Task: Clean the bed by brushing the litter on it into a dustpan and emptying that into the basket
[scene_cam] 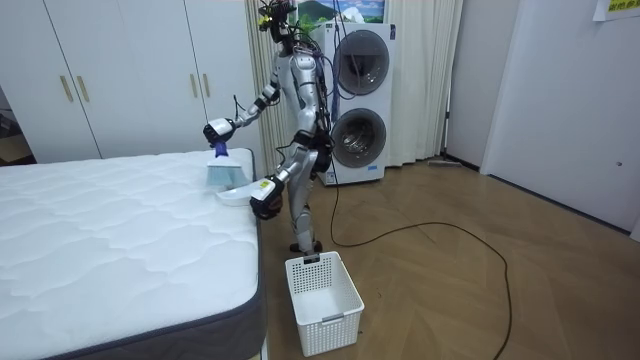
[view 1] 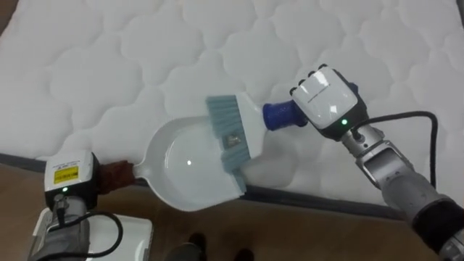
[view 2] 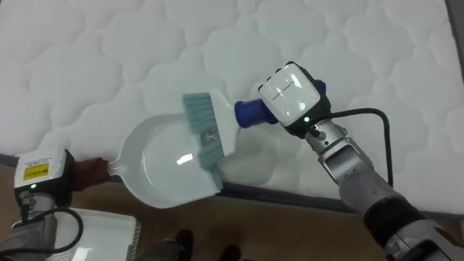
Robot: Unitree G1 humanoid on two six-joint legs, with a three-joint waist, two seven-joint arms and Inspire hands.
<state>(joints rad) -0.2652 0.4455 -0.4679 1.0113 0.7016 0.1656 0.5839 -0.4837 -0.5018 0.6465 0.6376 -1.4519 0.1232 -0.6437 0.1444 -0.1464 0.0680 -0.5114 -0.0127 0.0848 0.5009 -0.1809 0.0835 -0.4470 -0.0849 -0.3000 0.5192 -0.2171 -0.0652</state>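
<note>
Standing at the foot corner of the bed (scene_cam: 120,240), with the stacked washing machines (scene_cam: 358,100) behind it and white wardrobe doors (scene_cam: 120,70) beyond the mattress, the robot leans its arms over the quilted white mattress (view 1: 145,58). In the eye views the right hand (view 1: 328,101) comes in from 4 o'clock and sits at 3 o'clock of the brush (view 1: 235,127), its fingers curled round the blue handle so that only the back of the hand faces up. The brush head lies at 9 o'clock of that hand, its teal bristles pointing toward 9 o'clock and reaching down into the white dustpan (view 1: 181,170). A small grey speck (view 1: 233,140) sits on the bristles, too small to identify. The dustpan lies at the mattress edge, its wide mouth at 3 o'clock under the bristles and its bowl hanging partly past the edge toward 6 o'clock. Its dark handle runs toward 9 o'clock into the left hand (view 1: 71,177), which is closed on it just off the mattress. A white basket (scene_cam: 322,300) stands on the wooden floor beside the robot's feet, at 7 o'clock in the eye views.
</note>
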